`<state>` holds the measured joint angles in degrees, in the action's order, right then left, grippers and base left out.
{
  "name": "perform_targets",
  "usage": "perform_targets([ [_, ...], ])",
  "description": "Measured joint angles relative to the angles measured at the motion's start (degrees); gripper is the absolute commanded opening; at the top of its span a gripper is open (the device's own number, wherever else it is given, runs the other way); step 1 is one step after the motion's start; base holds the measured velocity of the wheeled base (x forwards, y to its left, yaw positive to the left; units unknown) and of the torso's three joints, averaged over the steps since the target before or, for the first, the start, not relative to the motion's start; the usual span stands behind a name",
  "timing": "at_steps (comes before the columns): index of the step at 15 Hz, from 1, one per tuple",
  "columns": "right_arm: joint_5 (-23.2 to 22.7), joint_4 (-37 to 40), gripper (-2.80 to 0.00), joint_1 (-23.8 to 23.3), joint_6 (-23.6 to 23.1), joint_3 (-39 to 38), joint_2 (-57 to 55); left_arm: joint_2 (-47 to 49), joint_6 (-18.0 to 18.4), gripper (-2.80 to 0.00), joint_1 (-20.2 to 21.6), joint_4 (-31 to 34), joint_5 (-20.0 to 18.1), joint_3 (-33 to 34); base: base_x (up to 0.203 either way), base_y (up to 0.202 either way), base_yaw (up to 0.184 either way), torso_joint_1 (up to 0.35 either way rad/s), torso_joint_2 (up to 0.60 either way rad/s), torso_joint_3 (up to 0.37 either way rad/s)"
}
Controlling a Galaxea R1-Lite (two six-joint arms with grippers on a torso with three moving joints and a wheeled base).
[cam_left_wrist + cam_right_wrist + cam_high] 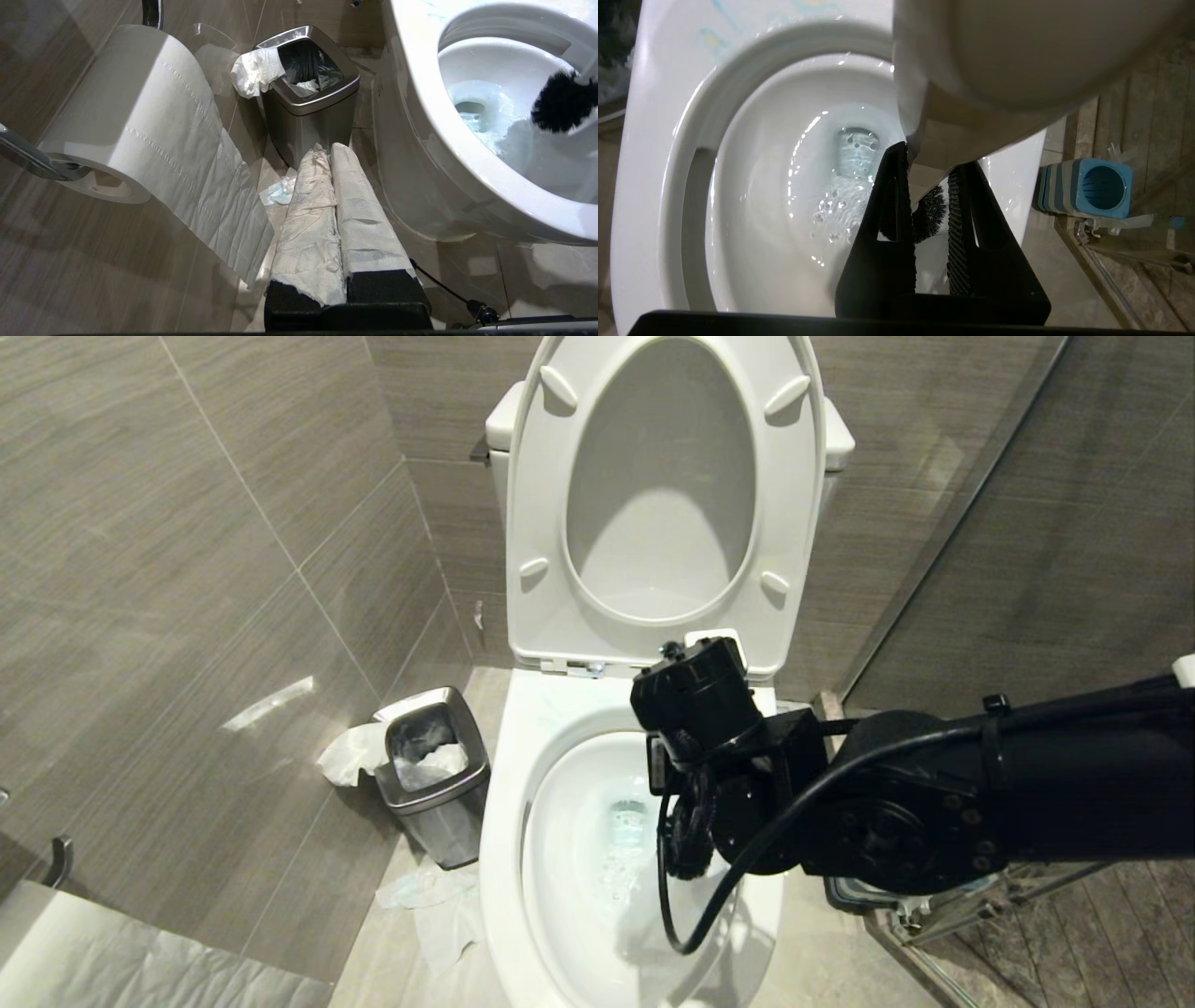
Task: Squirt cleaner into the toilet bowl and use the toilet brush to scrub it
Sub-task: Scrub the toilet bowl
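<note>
The right gripper (927, 186) hangs over the toilet bowl (523, 821), its jaws closed on the white handle of the toilet brush (563, 107); the black bristle head hangs below it, inside the basin and above the water. Bluish foam on the water and blue streaks on the rim suggest the cleaner is already in, so scrubbing looks to be the step in hand, with most of the bowl wall left to work. The left gripper (331, 224), wrapped in paper and shut, is parked low beside the bowl. Around them: grey tiled walls, a steel bin (434, 775) to the left of the bowl, and the blue striped holder (1092, 189) on the floor to the right gripper's other side.
</note>
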<state>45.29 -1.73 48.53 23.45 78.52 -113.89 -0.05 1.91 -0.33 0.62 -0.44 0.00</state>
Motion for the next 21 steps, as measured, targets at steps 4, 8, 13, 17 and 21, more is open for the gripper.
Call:
perform_targets([
  [4, -1.80, 0.05, -2.80, -3.28, -0.52, 5.16, -1.23, 0.00, 0.01, -2.80, -0.02, -0.02, 0.00, 0.00, 0.000, 0.000, 0.000, 0.000, 0.00, 0.000],
  [8, -2.98, 0.28, -2.80, -5.40, -2.66, 16.37, -7.06, 0.00, 0.00, -2.80, 0.00, 0.00, 0.00, 0.00, 0.000, 0.000, 0.000, 0.000, 0.00, 0.000],
  [13, -3.28, 4.21, -2.80, -4.01, -4.18, 28.63, -13.87, 0.00, 0.02, -2.80, 0.00, 0.00, 0.02, 0.00, 0.000, 0.000, 0.000, 0.000, 0.00, 0.000],
  [17, -3.24, 7.84, -2.80, 0.21, -4.43, 34.72, -16.72, 0.00, 0.01, -2.80, -0.02, -0.01, 0.01, 0.00, 0.000, 0.000, 0.000, 0.000, 0.00, 0.000],
  [21, -2.99, 8.37, -2.80, 4.10, -4.19, 34.90, -16.70, 0.00, 0.02, -2.80, -0.02, 0.00, 0.02, 0.00, 0.000, 0.000, 0.000, 0.000, 0.00, 0.000],
])
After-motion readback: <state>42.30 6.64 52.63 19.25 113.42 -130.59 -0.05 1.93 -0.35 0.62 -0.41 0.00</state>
